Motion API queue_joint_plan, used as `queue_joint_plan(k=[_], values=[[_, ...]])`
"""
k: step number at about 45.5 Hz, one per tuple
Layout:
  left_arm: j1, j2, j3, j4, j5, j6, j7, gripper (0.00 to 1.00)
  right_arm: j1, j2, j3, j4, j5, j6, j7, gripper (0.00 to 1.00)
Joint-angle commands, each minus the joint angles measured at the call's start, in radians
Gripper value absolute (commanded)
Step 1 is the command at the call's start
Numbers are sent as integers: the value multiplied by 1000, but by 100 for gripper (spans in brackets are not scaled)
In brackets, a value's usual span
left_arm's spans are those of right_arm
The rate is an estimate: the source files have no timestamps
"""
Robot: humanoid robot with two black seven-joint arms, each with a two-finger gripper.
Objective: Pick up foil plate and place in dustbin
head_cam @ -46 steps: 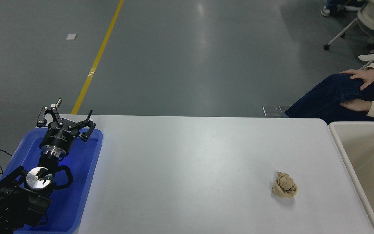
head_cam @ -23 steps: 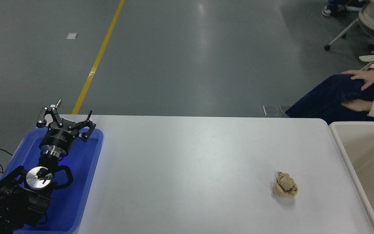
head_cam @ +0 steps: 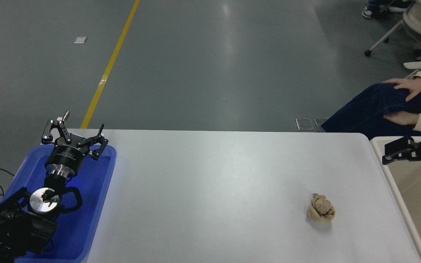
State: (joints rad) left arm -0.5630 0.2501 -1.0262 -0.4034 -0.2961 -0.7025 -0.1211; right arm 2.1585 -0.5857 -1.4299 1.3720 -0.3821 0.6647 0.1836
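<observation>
The white rectangular table [head_cam: 210,182] carries a flat blue plastic tray [head_cam: 97,204] at its nine o'clock edge and a small crumpled brown paper ball [head_cam: 320,207] toward four o'clock, well apart.

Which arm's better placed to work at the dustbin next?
Right. The right gripper hangs open over the dustbin's far left corner. The left gripper is parked over the blue tray at the table's opposite end. No foil plate is in view.
</observation>
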Motion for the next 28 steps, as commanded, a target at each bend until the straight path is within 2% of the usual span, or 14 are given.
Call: queue_joint_plan(k=[1, 10, 28], values=[[0, 0, 0, 0, 0, 0, 0, 100, 167, 90, -9, 12, 6, 121, 0, 100], [2, 0, 0, 0, -2, 0, 0, 100, 201, 174, -15, 36, -12, 121, -4, 100], [0, 0, 0, 1, -2, 1, -2, 100, 238, 217, 69, 50, -9, 121, -4, 100]])
